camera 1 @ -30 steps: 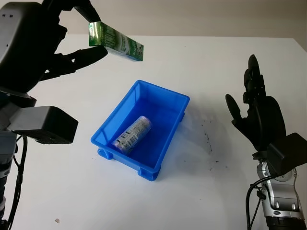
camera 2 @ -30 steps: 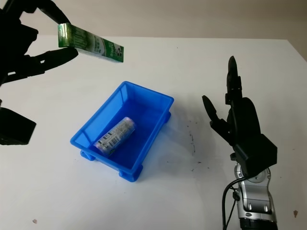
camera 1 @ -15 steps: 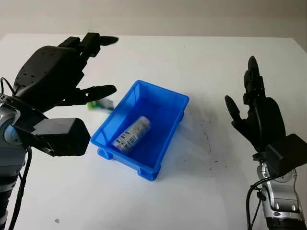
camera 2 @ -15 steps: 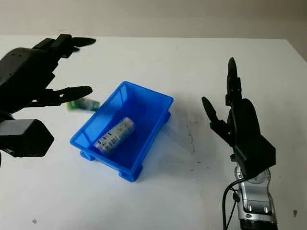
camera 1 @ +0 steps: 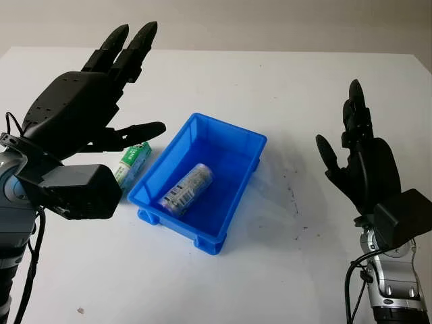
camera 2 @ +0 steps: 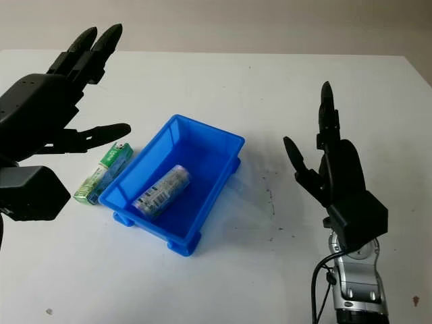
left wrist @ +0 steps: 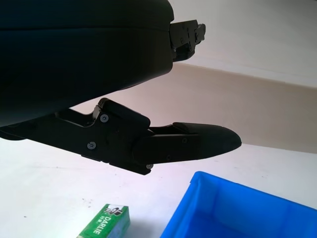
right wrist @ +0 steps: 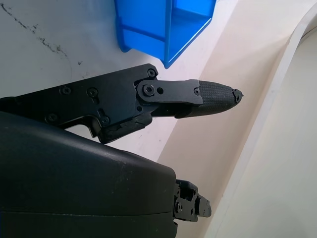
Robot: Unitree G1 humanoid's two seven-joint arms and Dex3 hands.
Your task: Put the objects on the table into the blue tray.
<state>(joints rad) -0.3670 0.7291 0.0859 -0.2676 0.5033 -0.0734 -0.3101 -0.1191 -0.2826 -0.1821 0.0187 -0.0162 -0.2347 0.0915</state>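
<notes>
Left hand (camera 1: 74, 128), right hand (camera 1: 361, 162) raised, open

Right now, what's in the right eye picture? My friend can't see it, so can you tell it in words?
A blue tray sits mid-table with a small bottle lying inside, and a green box lies on the white table just outside it. The left robot hand hovers open above the box; the right robot hand is open, raised at the other side.
</notes>
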